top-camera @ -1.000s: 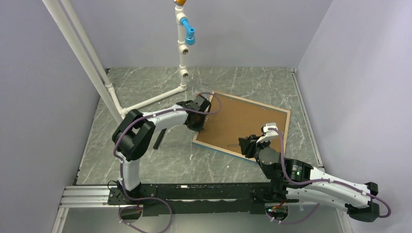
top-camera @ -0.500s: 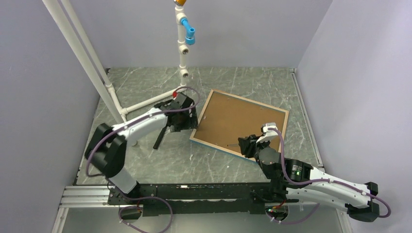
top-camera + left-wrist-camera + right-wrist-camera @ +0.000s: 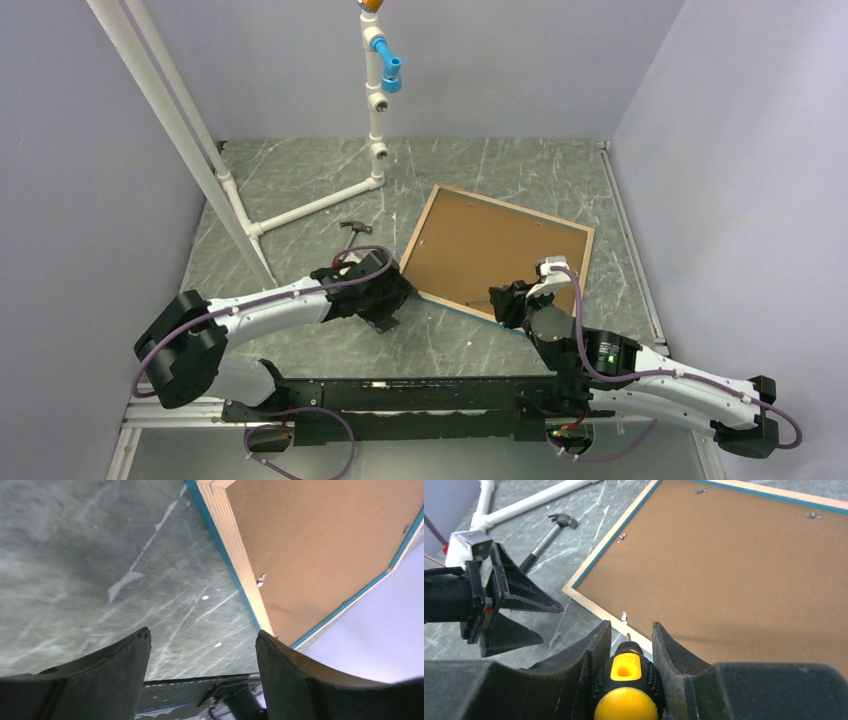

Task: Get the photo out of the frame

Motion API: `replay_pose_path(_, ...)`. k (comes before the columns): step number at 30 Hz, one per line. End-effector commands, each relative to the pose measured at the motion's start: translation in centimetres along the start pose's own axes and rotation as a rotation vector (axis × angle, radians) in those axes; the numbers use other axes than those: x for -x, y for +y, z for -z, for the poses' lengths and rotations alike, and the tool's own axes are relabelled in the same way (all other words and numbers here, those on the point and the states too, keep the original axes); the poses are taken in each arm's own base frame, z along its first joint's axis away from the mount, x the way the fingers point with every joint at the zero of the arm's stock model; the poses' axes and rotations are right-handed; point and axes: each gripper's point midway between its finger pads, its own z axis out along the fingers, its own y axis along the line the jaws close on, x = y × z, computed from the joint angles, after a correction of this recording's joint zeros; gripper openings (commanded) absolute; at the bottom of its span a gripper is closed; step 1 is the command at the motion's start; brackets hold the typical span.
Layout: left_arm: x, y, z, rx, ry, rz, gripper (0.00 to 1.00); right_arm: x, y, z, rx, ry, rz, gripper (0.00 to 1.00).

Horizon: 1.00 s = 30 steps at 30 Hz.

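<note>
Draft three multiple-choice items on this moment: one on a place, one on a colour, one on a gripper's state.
1. Where does the hammer lie?
A) on the table, left of the frame
B) on the frame's brown back
C) in the left gripper

2. What colour is the handle of the screwdriver in the right gripper?
A) red
B) yellow and black
C) blue

3. What state is the left gripper in?
A) shut on the hammer
B) shut on the frame's corner
C) open and empty

Key:
1 A, the hammer rests on bare marbled table beyond the frame's left edge.
2 B, the right wrist view shows a yellow butt and a black grip.
3 C, its fingers are wide apart with only table between them.
</note>
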Motion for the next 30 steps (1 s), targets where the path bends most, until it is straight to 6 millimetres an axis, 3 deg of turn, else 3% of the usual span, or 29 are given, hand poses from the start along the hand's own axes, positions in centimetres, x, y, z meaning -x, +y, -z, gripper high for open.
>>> replay_pose_path(1, -1.2, -2.1, -0.4, 0.022, 0.006, 0.338, 0.78, -0.2, 0.3, -0.1, 0.007, -0.007, -0.068, 0.00)
replay_pose_path(10, -2.4, -3.3, -5.5, 0.067, 0.001, 0.486, 0.72, 3.0, -0.3, 0.9, -0.020, -0.059, -0.054, 0.00)
replay_pose_path(17, -2.5, -2.1, -7.7, 0.191, -0.065, 0.499, 0.68, 2.6, -0.3, 0.8, -0.017, -0.048, -0.047, 0.00)
replay_pose_path(18, -2.4, -1.8, -7.9, 0.207, -0.073, 0.498, 0.62, 2.6, -0.3, 0.8, -0.015, -0.052, -0.049, 0.00)
replay_pose_path(21, -2.2, -0.6, -8.2, 0.259, -0.102, 0.486, 0.31, 2.8, -0.4, 1.0, -0.006, -0.064, -0.062, 0.00)
replay_pose_path(22, -2.0, -0.3, -8.3, 0.263, -0.115, 0.475, 0.27, 2.8, -0.4, 1.1, -0.003, -0.065, -0.065, 0.00)
replay_pose_path(25, -1.1, 1.0, -8.5, 0.304, -0.158, 0.436, 0.28, 2.8, -0.5, 1.2, -0.001, -0.065, -0.070, 0.00)
replay_pose_path(30, 0.6, 1.1, -8.7, 0.347, -0.220, 0.258, 0.23, 2.7, -0.6, 1.2, -0.002, -0.062, -0.072, 0.00)
